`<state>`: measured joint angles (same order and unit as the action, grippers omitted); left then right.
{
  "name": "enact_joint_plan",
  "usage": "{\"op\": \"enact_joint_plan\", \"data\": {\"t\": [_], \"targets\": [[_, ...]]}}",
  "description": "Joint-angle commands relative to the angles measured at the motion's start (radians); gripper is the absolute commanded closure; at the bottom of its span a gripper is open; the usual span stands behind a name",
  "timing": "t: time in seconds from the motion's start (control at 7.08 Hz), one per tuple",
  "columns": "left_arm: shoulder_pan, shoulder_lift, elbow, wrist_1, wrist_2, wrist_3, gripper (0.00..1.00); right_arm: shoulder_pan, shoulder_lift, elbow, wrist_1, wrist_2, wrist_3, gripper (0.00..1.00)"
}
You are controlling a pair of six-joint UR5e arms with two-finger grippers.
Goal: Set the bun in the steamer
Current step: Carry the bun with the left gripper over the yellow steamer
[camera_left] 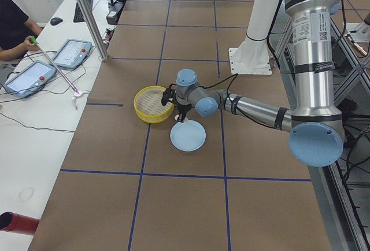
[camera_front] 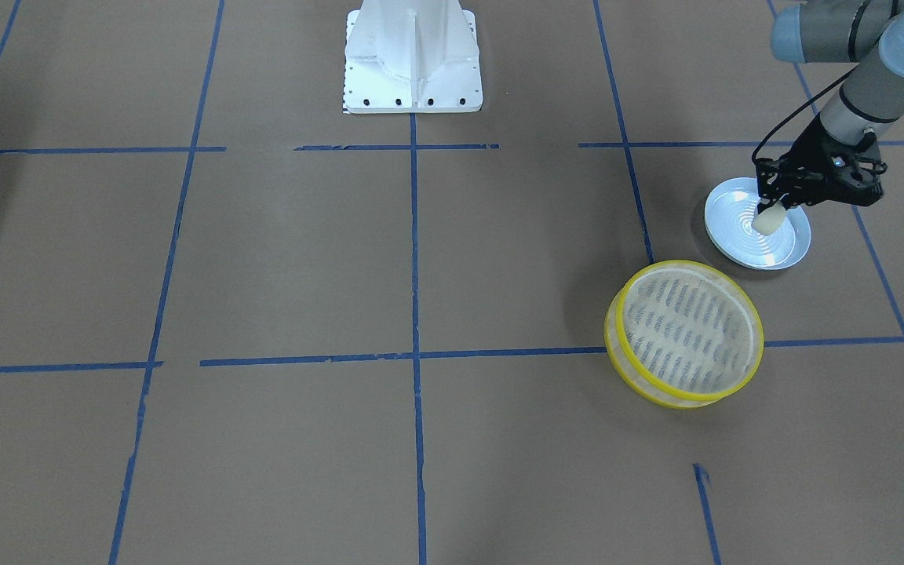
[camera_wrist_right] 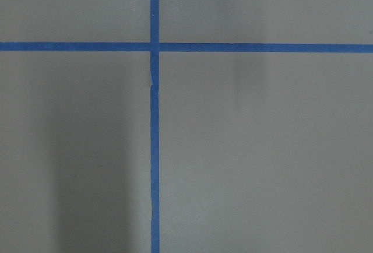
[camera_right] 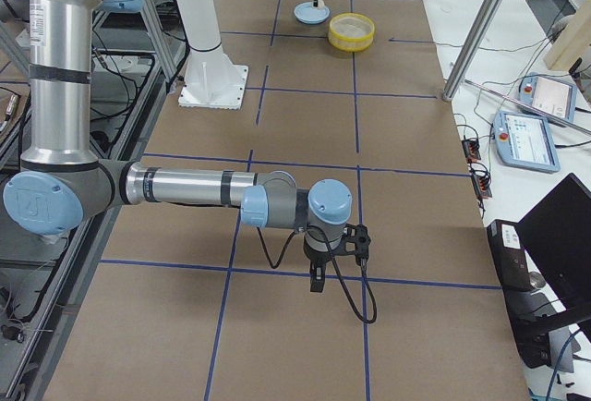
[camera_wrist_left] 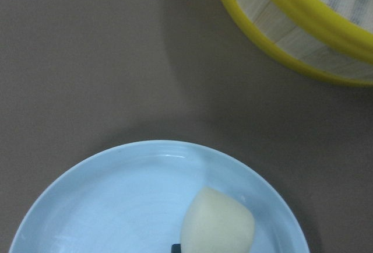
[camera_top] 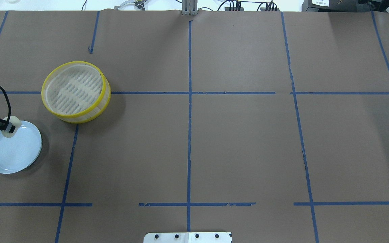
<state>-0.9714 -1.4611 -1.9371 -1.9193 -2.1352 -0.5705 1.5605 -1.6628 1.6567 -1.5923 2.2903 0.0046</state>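
The bun point(camera_front: 767, 222) is a small cream-white lump held between the fingers of my left gripper point(camera_front: 770, 210), over the far part of the pale blue plate point(camera_front: 781, 249). In the overhead view the bun point(camera_top: 11, 125) sits at the gripper point(camera_top: 7, 127) over the plate's point(camera_top: 12, 153) edge. The left wrist view shows the bun point(camera_wrist_left: 218, 225) over the plate point(camera_wrist_left: 116, 206), with the steamer point(camera_wrist_left: 303, 28) at top right. The yellow-rimmed steamer point(camera_front: 686, 333) point(camera_top: 75, 89) stands empty beside the plate. My right gripper point(camera_right: 319, 272) hangs over bare table far away; I cannot tell its state.
The white robot base point(camera_front: 413, 59) stands at the table's robot-side edge. Blue tape lines point(camera_top: 189, 101) divide the brown table. In the left side view, tablets point(camera_left: 72, 51) and an operator point(camera_left: 14, 28) are off the table's far side.
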Motion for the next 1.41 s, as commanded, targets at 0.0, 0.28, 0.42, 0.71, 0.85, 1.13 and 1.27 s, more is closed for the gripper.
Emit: {"op": "enact_joint_plan", "data": {"t": [0.0, 0.28, 0.42, 0.71, 0.85, 1.13, 1.27], "targets": [[-0.097, -0.159, -0.037, 0.293, 0.001, 0.122, 0.71, 0.001, 0.000, 0.000, 0.000, 0.000, 0.000, 0.00], [-0.121, -0.374, -0.023, 0.576, 0.006, 0.175, 0.71, 0.001, 0.000, 0.000, 0.000, 0.000, 0.000, 0.00], [-0.119, -0.471, -0.007, 0.671, 0.006, 0.175, 0.71, 0.000, 0.000, 0.000, 0.000, 0.000, 0.000, 0.00], [-0.077, -0.591, 0.131, 0.678, -0.002, 0.161, 0.71, 0.001, 0.000, 0.000, 0.000, 0.000, 0.000, 0.00], [-0.013, -0.596, 0.189, 0.615, 0.001, 0.152, 0.71, 0.001, 0.000, 0.000, 0.000, 0.000, 0.000, 0.00], [0.014, -0.596, 0.352, 0.389, 0.003, 0.074, 0.71, 0.001, 0.000, 0.000, 0.000, 0.000, 0.000, 0.00], [0.040, -0.593, 0.381, 0.350, 0.006, 0.046, 0.71, 0.001, 0.000, 0.000, 0.000, 0.000, 0.000, 0.00]]}}
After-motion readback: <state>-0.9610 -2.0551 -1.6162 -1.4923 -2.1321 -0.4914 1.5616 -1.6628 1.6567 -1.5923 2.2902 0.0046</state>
